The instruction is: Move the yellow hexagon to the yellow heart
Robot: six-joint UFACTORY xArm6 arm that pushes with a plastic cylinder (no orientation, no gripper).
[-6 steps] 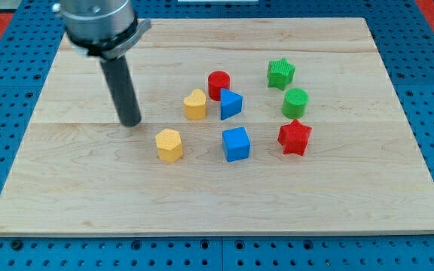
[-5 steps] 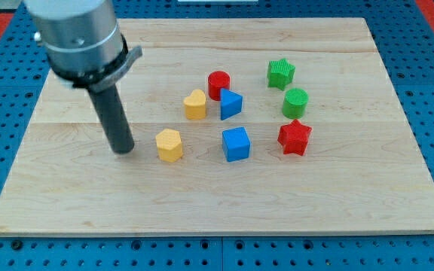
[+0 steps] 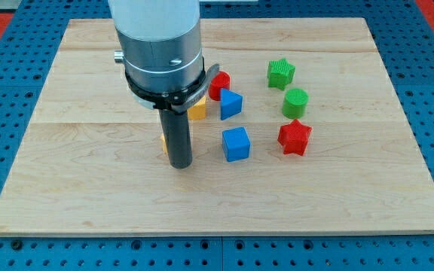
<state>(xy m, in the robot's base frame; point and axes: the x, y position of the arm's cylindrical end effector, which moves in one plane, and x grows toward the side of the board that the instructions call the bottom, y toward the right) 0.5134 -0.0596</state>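
My tip [image 3: 180, 163] rests on the board just below where the yellow hexagon sits. The rod covers nearly all of the yellow hexagon [image 3: 163, 141]; only a thin yellow sliver shows at the rod's left edge. The yellow heart [image 3: 198, 112] lies just above and to the right of it, mostly hidden behind the arm's body, with only its lower right part showing. I cannot tell whether the tip touches the hexagon.
A red cylinder [image 3: 221, 84] and a blue triangle [image 3: 230, 104] sit right of the heart. A blue cube [image 3: 236, 144] lies right of my tip. A green star [image 3: 280, 73], a green cylinder [image 3: 295, 102] and a red star [image 3: 294, 137] stand further right.
My tip has swept from the left of the yellow hexagon down and to the right, and now stands in front of it. The arm now hides the hexagon and most of the heart.
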